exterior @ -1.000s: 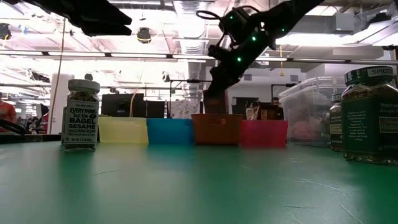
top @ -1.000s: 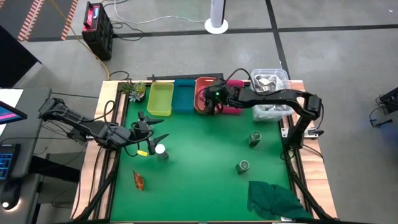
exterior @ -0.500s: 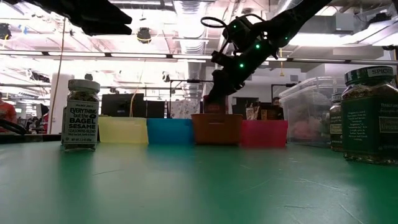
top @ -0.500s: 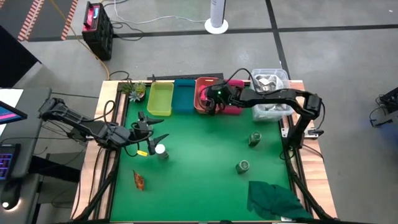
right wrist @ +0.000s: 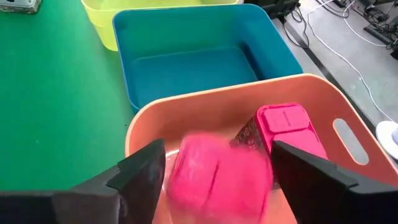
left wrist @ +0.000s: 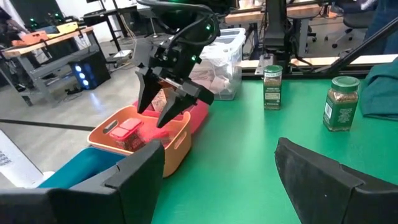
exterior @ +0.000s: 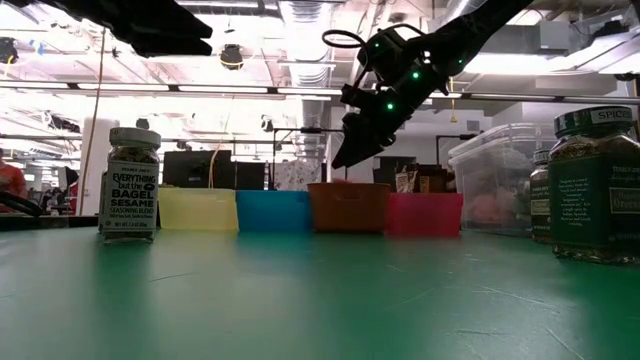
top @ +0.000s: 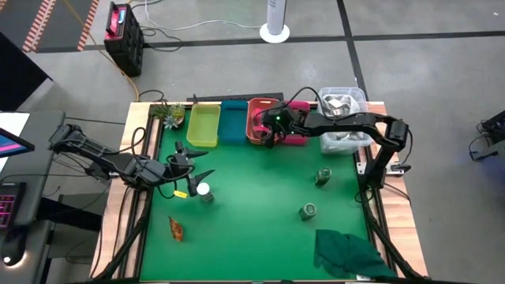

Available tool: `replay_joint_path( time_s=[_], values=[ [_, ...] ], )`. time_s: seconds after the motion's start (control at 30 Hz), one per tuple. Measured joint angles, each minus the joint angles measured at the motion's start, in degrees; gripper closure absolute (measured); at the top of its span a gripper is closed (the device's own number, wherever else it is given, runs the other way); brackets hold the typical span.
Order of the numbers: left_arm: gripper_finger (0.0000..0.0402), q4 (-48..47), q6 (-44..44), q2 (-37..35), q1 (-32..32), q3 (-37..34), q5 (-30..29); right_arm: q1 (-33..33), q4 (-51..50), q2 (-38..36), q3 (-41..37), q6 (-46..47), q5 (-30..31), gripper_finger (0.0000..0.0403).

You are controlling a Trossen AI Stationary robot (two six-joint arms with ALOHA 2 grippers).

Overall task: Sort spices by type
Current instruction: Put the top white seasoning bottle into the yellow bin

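My right gripper (top: 269,134) (left wrist: 152,117) (right wrist: 217,155) hangs open just above the orange bin (right wrist: 186,106), touching nothing. A blurred pink-red cube packet (right wrist: 214,174) shows in the bin below the fingers, beside another pink-red packet (right wrist: 283,121). My left gripper (top: 193,164) (left wrist: 217,168) hovers open at the table's left, just beyond the white-capped jar (top: 203,190) (exterior: 131,185), which stands upright. Two green jars (top: 323,176) (top: 308,211) stand on the right. A brown-orange piece (top: 176,229) lies near the left front.
Yellow (top: 202,125), blue (top: 233,122), orange and pink-red (top: 298,140) bins line the far edge. A clear tub (top: 341,118) with grey packets sits at the far right. A dark green cloth (top: 347,252) lies at the near right corner.
My right gripper dipped toward the orange bin with a pink-red packet between its fingers, opened and let it go. The packet has dropped into the bin.
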Motion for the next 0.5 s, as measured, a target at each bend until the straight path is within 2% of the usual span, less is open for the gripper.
replay_joint_path(
  time_s=[0.3, 0.5],
  values=[
    [0.0109, -0.4, -0.1, 0.0, 0.0, 0.0, 0.0, 0.8, -0.5, -0.7, 0.1, 0.1, 0.0, 0.0081],
    [0.0109, -3.5, -0.6, 0.0, 0.0, 0.0, 0.0, 4.6, -4.7, -1.3, 0.9, 1.5, 0.1, 0.0081]
  ],
)
